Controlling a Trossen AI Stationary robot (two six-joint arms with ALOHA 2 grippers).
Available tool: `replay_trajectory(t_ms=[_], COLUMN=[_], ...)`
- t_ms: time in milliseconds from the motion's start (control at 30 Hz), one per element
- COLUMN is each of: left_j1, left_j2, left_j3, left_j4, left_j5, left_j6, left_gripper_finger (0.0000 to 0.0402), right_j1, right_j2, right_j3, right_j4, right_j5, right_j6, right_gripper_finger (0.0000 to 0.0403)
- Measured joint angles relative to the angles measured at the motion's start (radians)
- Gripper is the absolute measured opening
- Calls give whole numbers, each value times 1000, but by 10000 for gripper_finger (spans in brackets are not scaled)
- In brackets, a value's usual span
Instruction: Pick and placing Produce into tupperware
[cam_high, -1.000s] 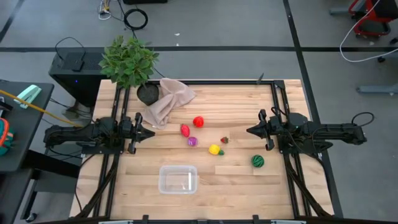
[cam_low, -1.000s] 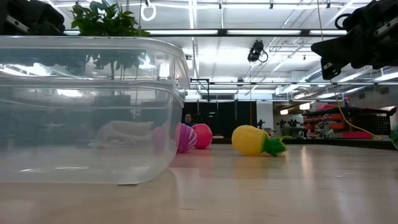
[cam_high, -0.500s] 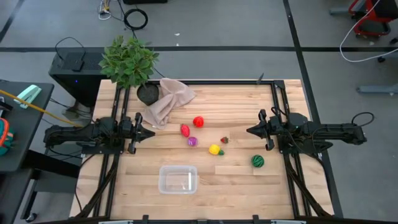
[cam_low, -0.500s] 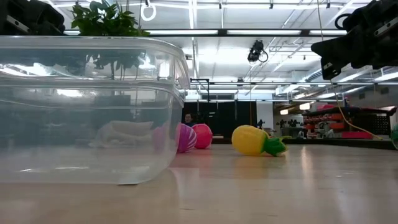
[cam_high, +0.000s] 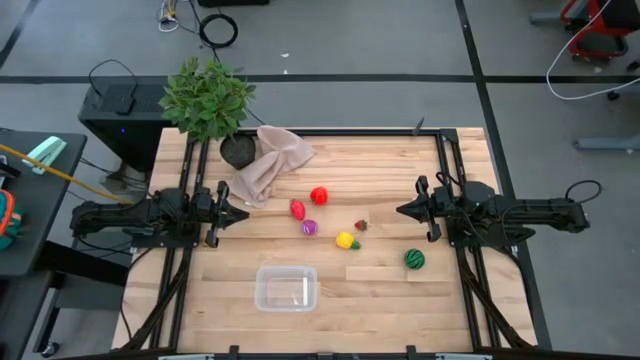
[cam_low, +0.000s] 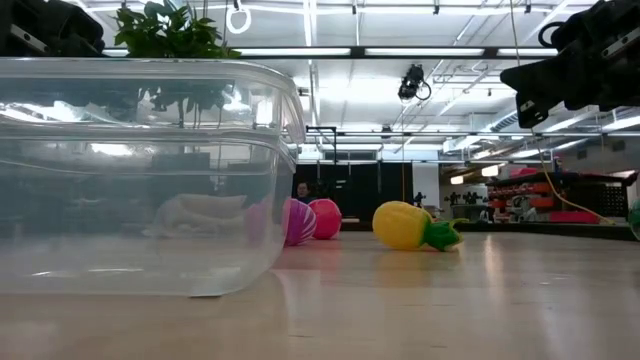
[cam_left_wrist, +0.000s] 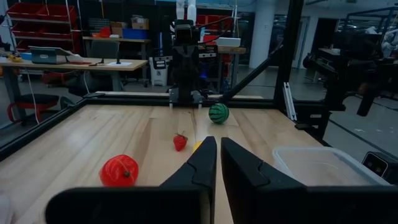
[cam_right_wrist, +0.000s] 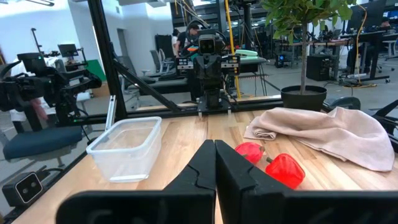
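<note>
The clear tupperware tub (cam_high: 286, 288) stands empty near the table's near edge; it fills the left of the low view (cam_low: 140, 180). The produce lies on the wood beyond it: a round red piece (cam_high: 319, 195), a second red piece (cam_high: 298, 209), a purple one (cam_high: 310, 228), a yellow one (cam_high: 345, 240), a tiny strawberry (cam_high: 361, 226) and the green striped ball (cam_high: 414, 259). My left gripper (cam_high: 243, 212) hovers shut, left of the produce. My right gripper (cam_high: 400, 210) hovers shut on the right. Both point level toward the middle.
A beige cloth (cam_high: 268, 163) lies crumpled by the far left corner, against a potted plant (cam_high: 208, 100). Black frame rails (cam_high: 447, 170) run along the table's sides. Bare wood lies between the tub and the green ball.
</note>
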Motion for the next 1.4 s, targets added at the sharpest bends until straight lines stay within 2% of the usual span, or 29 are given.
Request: replay_trajectory(t_ms=[433, 800, 1167, 1400], left_j1=[0, 0, 0, 0], left_j2=[0, 0, 0, 0], left_j3=[0, 0, 0, 0], left_j4=[0, 0, 0, 0], left_j5=[0, 0, 0, 0], left_j6=[0, 0, 0, 0], left_gripper_finger=[36, 23, 36, 28], right_j1=[0, 0, 0, 0], right_j2=[0, 0, 0, 0], right_j3=[0, 0, 0, 0], right_j4=[0, 0, 0, 0], right_j5=[0, 0, 0, 0], right_j6=[0, 0, 0, 0], right_gripper_finger=[5, 5, 5, 5])
